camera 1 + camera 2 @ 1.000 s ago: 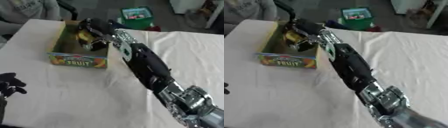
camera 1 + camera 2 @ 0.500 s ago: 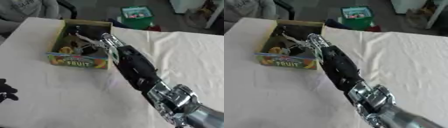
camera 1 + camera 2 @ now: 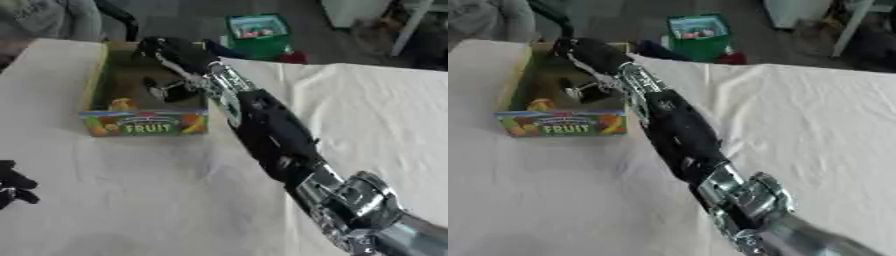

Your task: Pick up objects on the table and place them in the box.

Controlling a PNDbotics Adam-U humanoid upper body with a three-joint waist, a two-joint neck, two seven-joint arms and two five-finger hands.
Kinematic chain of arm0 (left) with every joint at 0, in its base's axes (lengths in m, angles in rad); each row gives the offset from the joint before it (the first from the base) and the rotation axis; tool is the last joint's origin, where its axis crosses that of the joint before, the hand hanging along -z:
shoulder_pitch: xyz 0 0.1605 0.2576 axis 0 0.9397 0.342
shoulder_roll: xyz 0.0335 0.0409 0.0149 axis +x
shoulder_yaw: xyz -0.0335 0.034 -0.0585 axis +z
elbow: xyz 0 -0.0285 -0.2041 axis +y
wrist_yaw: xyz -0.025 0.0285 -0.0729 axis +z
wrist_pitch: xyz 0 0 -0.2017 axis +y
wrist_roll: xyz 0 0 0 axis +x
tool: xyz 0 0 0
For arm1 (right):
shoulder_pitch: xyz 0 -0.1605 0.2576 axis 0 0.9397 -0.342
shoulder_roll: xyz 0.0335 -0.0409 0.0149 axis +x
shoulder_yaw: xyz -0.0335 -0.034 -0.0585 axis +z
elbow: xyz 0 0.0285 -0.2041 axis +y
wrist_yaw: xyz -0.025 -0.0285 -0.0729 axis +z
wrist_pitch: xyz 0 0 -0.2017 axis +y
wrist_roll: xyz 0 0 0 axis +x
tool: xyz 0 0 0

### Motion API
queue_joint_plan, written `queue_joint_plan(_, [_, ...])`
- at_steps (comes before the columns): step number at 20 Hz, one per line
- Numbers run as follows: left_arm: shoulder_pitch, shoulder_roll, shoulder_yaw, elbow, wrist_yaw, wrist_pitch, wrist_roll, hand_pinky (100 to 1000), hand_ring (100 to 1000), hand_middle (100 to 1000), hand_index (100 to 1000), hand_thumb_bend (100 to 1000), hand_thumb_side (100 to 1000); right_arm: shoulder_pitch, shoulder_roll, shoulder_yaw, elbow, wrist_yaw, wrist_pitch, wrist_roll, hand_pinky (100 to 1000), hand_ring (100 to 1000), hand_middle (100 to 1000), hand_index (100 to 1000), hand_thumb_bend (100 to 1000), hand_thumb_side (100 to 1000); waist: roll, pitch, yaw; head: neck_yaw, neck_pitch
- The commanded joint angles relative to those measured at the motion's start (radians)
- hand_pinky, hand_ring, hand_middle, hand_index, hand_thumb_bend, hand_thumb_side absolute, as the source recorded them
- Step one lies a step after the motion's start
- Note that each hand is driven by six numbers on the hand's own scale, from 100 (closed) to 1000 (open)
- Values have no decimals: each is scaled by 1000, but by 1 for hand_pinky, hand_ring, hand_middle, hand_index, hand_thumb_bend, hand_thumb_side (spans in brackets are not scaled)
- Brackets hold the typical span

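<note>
Our table (image 3: 367, 115) wears a white cloth, the fruit box (image 3: 144, 122) at its far left; past it, grey floor and a green bin (image 3: 258, 30). Our right hand (image 3: 171, 50) hangs over the box, left hand (image 3: 13, 182) low at the left edge; we cannot tell either's fingers.

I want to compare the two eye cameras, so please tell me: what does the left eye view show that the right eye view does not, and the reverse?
Only the left eye view shows the left hand, dark, at the lower left edge. The right eye view shows nothing extra that I can make out. Both share the FRUIT box, the right hand over its far end, and the green bin beyond the table.
</note>
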Motion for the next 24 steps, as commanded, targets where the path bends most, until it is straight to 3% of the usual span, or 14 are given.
queue_joint_plan(1, [4, 15, 20, -14, -7, -4, 14, 486, 570, 514, 699, 100, 756, -7, -37, 7, -77, -190, 3, 54, 526, 679, 711, 800, 100, 243, 15, -28, -29, 29, 6])
queue_joint_plan(7, [45, 24, 56, -3, -23, -9, 46, 486, 571, 515, 700, 100, 768, 102, -98, 28, -302, -704, 108, 236, 455, 627, 640, 751, 100, 402, 24, -47, -154, 106, 29])
queue_joint_plan(10, [58, 26, 75, 0, -33, -13, 66, 486, 571, 515, 700, 100, 770, 216, -143, 20, -479, -955, 181, 285, 435, 610, 619, 736, 100, 433, 26, -46, -207, 146, 37])
queue_joint_plan(13, [69, 28, 88, 2, -42, -16, 81, 486, 572, 517, 701, 100, 777, 348, -173, -20, -641, -1141, 278, 308, 425, 602, 608, 723, 100, 442, 29, -41, -250, 186, 43])
queue_joint_plan(17, [77, 28, 99, 4, -51, -17, 95, 486, 573, 517, 701, 100, 782, 489, -190, -75, -796, -1263, 375, 307, 421, 603, 606, 721, 100, 437, 31, -35, -293, 220, 47])
queue_joint_plan(19, [78, 28, 100, 4, -54, -18, 98, 486, 574, 518, 701, 100, 771, 546, -191, -97, -844, -1286, 402, 297, 420, 602, 604, 719, 100, 480, 33, -32, -308, 231, 50])
queue_joint_plan(24, [80, 26, 102, 5, -58, -18, 100, 486, 576, 519, 702, 100, 788, 662, -175, -156, -917, -1310, 455, 252, 414, 587, 595, 712, 100, 464, 40, -26, -323, 252, 61])
